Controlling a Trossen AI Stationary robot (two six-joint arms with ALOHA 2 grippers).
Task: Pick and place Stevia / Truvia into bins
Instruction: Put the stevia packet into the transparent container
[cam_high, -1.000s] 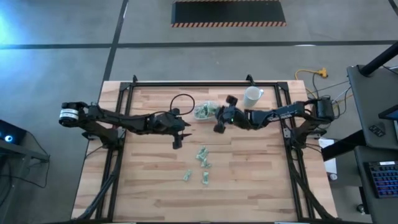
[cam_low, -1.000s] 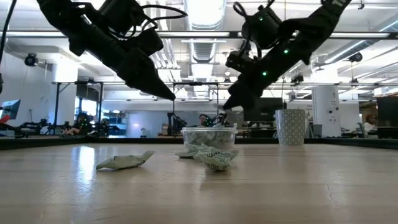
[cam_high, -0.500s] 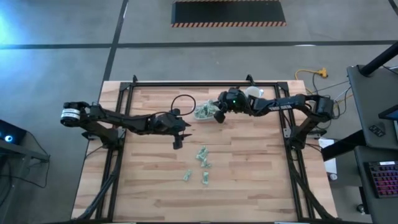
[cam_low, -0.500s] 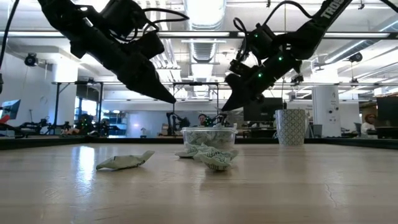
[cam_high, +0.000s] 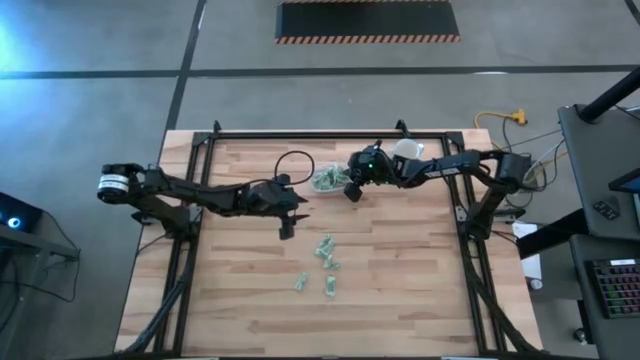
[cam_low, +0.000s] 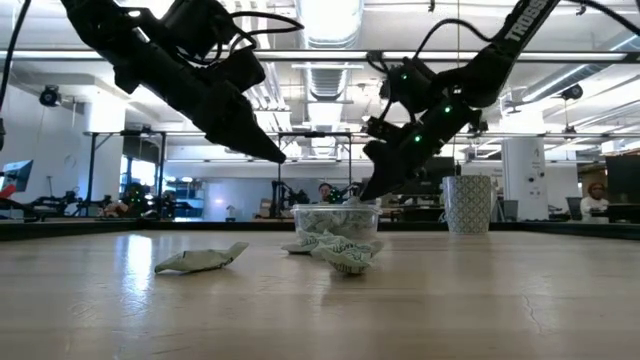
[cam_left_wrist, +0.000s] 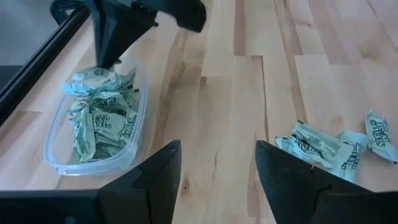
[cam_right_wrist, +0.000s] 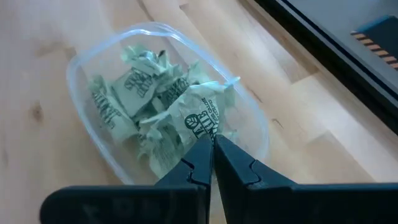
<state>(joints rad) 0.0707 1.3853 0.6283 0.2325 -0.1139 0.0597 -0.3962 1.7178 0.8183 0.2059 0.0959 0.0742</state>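
**Right gripper brought over the bin with a packet**

Over the last second the right gripper (cam_high: 352, 190) has been lowered a little and turned at the bin's edge, toward the far edge of the tabletop. Its fingers are pressed together, and in the right wrist view a crumpled green-and-white packet (cam_right_wrist: 202, 115) is seen at their tips, just above the heap already lying in the bin. The packet appears to be pinched and not yet released, though the grip itself is partly hidden by the fingers. A release is judged to be the step in hand.

The left gripper (cam_high: 286, 227) has been kept where it was, raised above the middle of the tabletop, with its fingers (cam_left_wrist: 155, 180) held apart and nothing between them.

Several loose packets (cam_high: 325, 250) are left on the wood between the middle and the near edge of the tabletop, well apart from the bin. A white cup (cam_high: 406, 154) stands beside the right arm near the far edge. The task is judged to be well advanced but unfinished.
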